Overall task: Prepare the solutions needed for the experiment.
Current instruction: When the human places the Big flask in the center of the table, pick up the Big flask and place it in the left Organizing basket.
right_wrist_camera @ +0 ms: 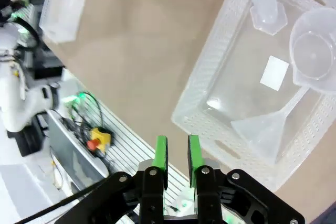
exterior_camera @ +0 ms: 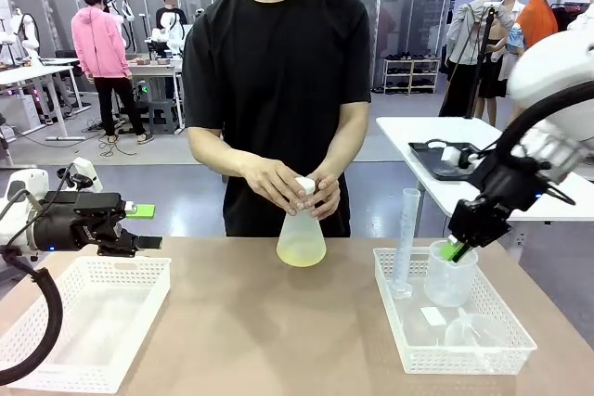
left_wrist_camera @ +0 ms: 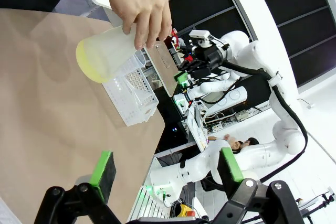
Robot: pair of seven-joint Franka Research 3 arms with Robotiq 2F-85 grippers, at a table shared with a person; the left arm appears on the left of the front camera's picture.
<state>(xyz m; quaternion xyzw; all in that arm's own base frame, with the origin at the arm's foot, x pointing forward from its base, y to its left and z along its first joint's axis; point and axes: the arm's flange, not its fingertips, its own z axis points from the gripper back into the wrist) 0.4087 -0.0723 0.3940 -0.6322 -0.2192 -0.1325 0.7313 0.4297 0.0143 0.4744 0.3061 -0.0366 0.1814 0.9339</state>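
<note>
A frosted conical flask point(exterior_camera: 302, 234) stands on the table's far middle, and the pale yellow-green solution point(exterior_camera: 301, 253) tints its wide base. The person's two hands point(exterior_camera: 278, 183) close around its neck and white stopper. In the left wrist view a hand point(left_wrist_camera: 139, 3) grips the flask point(left_wrist_camera: 105, 53). My left gripper point(exterior_camera: 147, 226) hovers open above the left basket, nothing between its green pads point(left_wrist_camera: 102, 169). My right gripper point(exterior_camera: 455, 249) hangs clear of the right basket's beaker; its fingers point(right_wrist_camera: 161, 153) are nearly together with nothing held.
A white basket point(exterior_camera: 93, 261) lies at front left. The right basket point(exterior_camera: 382, 275) holds a graduated cylinder point(exterior_camera: 406, 238), a beaker point(exterior_camera: 450, 285), a funnel point(right_wrist_camera: 273, 124) and a small white square point(right_wrist_camera: 274, 73). Bare brown tabletop point(exterior_camera: 260, 331) lies between the baskets.
</note>
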